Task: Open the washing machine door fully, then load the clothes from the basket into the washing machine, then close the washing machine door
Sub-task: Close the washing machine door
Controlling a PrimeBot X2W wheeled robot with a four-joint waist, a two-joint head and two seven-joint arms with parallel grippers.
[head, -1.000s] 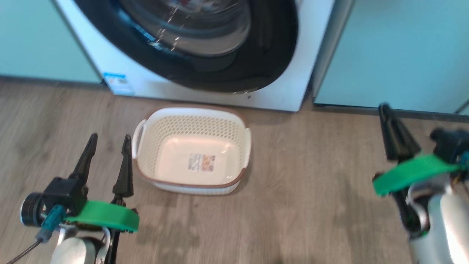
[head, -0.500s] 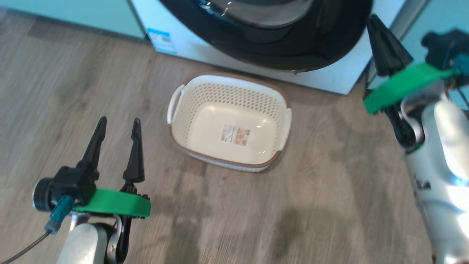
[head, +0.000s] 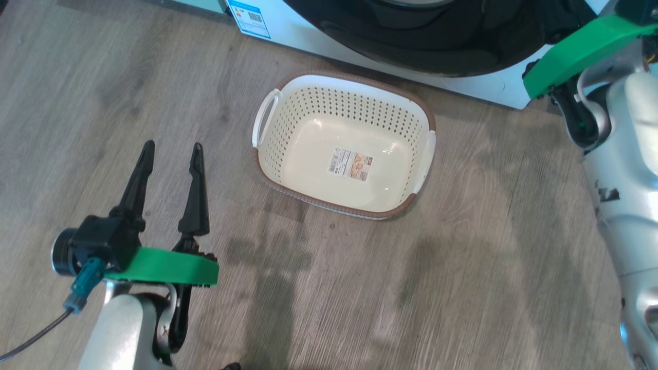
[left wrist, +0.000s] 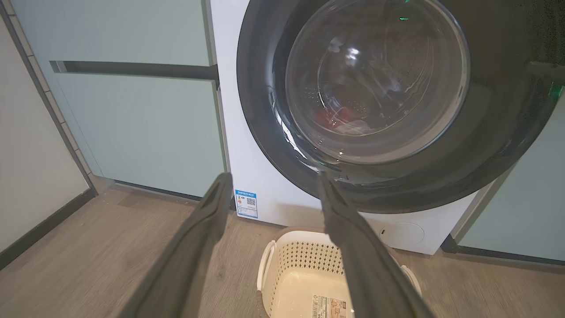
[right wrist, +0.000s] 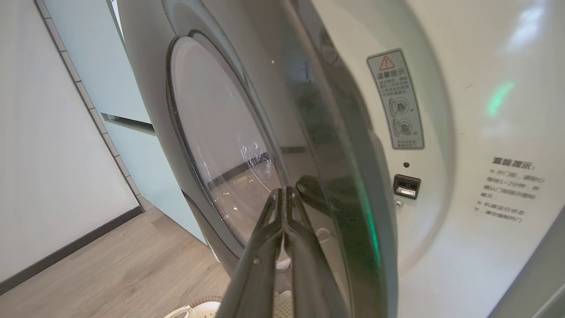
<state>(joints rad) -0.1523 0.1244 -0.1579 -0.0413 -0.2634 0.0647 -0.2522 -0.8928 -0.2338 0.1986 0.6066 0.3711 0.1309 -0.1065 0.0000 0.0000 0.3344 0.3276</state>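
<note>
— Underfoot and around?
— Grey-brown wood-grain floor [head: 462, 267], bare planks across the head view. Pale mint-green cabinets [left wrist: 132, 123] on either side of the white washing machine [left wrist: 282, 207]; off-white wall [left wrist: 26, 168] at the far left of the left wrist view, dark baseboard [left wrist: 44, 225] along its foot.
— Task's things?
— Cream perforated basket [head: 288, 118] standing on the floor just in front of the washing machine, empty but for a label [head: 350, 164] on its bottom. Red and white clothes [left wrist: 343, 126] inside the drum [left wrist: 322, 88], visible behind the clear-windowed washing machine door [left wrist: 265, 110]. Door slightly ajar in the right wrist view, latch slot [right wrist: 406, 185] uncovered beside its edge.
— Grippers?
— Left gripper [head: 173, 146] low at the left above the floor, fingers spread apart, grasping nothing. Right gripper [right wrist: 286, 191] clenched, fingers pressed together, tips at the door's glossy black rim; contact impossible to tell.
</note>
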